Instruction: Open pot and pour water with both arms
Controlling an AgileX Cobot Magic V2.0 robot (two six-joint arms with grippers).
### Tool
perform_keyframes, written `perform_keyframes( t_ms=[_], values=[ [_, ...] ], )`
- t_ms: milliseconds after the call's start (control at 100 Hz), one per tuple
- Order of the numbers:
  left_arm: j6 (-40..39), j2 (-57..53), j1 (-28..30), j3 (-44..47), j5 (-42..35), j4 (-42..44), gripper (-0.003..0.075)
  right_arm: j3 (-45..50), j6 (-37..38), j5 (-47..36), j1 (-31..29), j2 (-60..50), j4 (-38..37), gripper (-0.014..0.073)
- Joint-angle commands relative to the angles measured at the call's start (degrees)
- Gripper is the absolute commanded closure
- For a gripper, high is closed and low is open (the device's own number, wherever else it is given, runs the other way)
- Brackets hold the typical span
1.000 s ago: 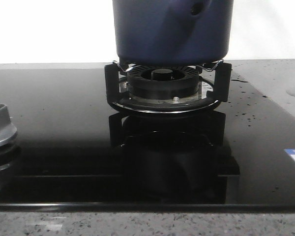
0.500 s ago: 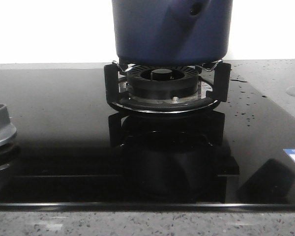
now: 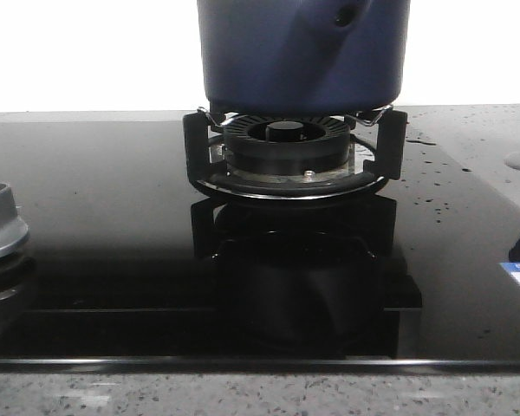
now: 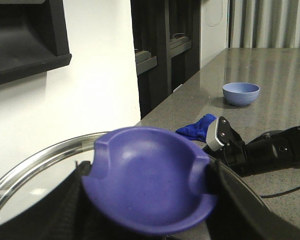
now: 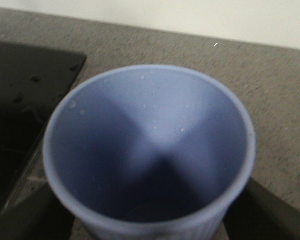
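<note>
The dark blue pot (image 3: 303,52) stands on the burner's supports, its bracket with a round rivet (image 3: 345,15) toward the right; its top is cut off by the frame. In the left wrist view my left gripper (image 4: 150,202) is shut on the purple-blue knob (image 4: 150,175) of a glass lid with a steel rim (image 4: 37,159), black fingers (image 4: 72,202) on both sides of it. In the right wrist view my right gripper (image 5: 150,222) is shut on a light blue cup (image 5: 155,115) with droplets on its inner wall. Neither gripper shows in the front view.
The black ribbed burner ring (image 3: 286,143) sits under the pot on a glossy black cooktop (image 3: 113,217) with a silver dial (image 3: 0,224) at the left. The left wrist view shows a blue bowl (image 4: 241,93) and a blue cloth (image 4: 196,128) on the grey counter, and my black right gripper above it.
A dark reflection appeared on the cooktop's front right corner, then moved off to the right edge. The pot and burner have not moved.
</note>
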Motion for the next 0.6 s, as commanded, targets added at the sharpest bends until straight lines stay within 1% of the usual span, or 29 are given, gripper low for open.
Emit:
perform_keyframes(
  t_ms=[0, 30, 80, 150, 200, 250, 340, 490, 590],
  values=[
    [-0.43, -0.71, -0.13, -1.67, -0.71, -5.31, 0.0462, -0.86, 0.21, -4.72, -0.46, -1.24, 1.0, 0.0382],
    [-0.43, -0.5, -0.13, -1.67, -0.81, -5.31, 0.0462, -0.86, 0.21, -4.72, -0.46, -1.24, 1.0, 0.0375],
    [-0.43, -0.5, -0.13, -1.67, -0.81, -5.31, 0.0461, -0.86, 0.21, -4.88, -0.46, -1.24, 1.0, 0.0334],
    [-0.43, -0.37, -0.13, -1.67, -0.61, -5.42, 0.0461, -0.86, 0.21, -5.0, -0.46, -1.24, 1.0, 0.0228],
    [-0.43, -0.27, -0.13, -1.67, -0.61, -5.42, 0.0461, -0.86, 0.21, -5.25, -0.46, -1.24, 1.0, 0.0124],
    [-0.43, -0.27, -0.13, -1.67, -0.61, -5.42, 0.0461, -0.86, 0.21, -5.12, -0.46, -1.24, 1.0, 0.0041],
    [-0.43, -0.27, -0.13, -1.67, -0.61, -5.42, 0.0461, -0.86, 0.21, -4.02, -0.46, -1.45, 2.92, -0.0063],
    [-0.43, -0.27, -0.13, -1.67, -0.61, -5.5, 0.0461, -0.86, 0.21, -3.12, -0.46, -3.59, 4.09, -0.0062],
    [-0.43, -0.14, -0.13, -1.67, -0.61, -5.5, 0.0461, -0.86, 0.21, -3.45, -0.46, -7.63, 4.09, -0.0062]
  ],
)
